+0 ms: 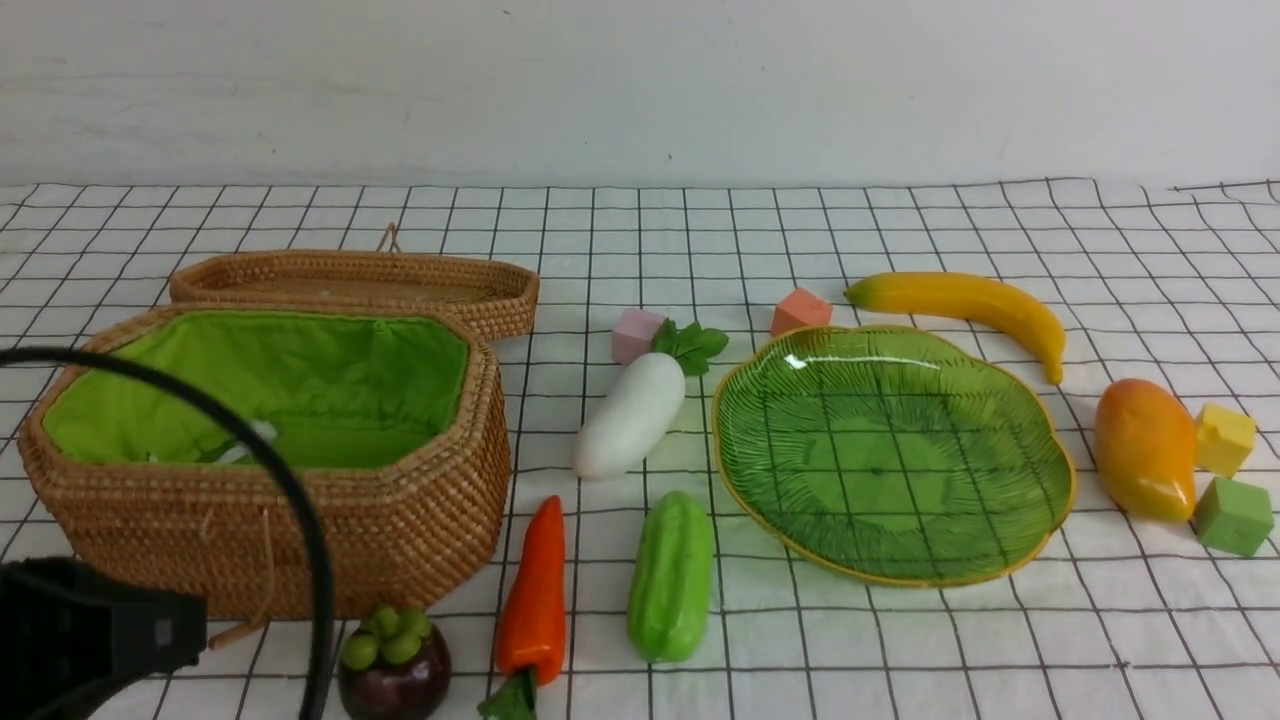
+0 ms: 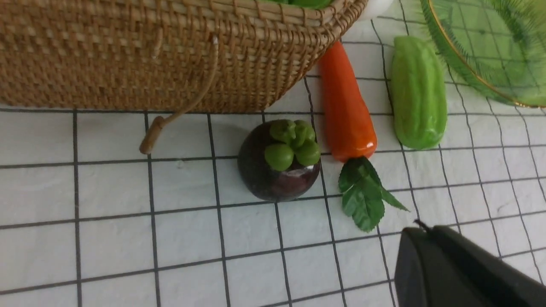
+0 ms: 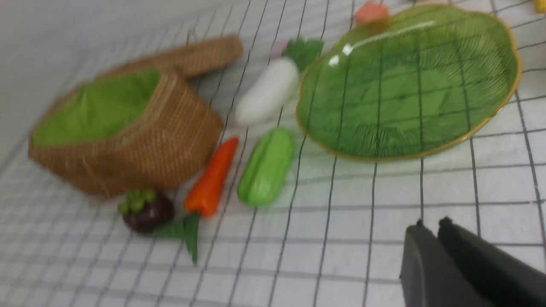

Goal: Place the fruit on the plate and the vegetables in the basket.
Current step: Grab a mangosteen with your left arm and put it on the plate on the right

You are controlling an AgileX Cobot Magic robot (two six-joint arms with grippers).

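Fruit [image 1: 1145, 450]: three pieces; vegetables [image 1: 630, 415]: three; one plate [image 1: 890, 460]; one basket [image 1: 300, 520].

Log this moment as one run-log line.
plate: empty | banana, mango, mangosteen: on table | radish, carrot, gourd: on table, outside basket | left tool: shut, empty

Light: bright, even, soft from overhead | Shadows: faint and short beneath the mango [image 1: 1145, 450] and basket [image 1: 270, 450] | Glare: white streak on the plate [image 1: 890, 450], upper left of its bowl; sheen on the carrot [image 2: 345, 106] | Focus: front and left wrist views sharp; right wrist view smeared throughout, worst at left.
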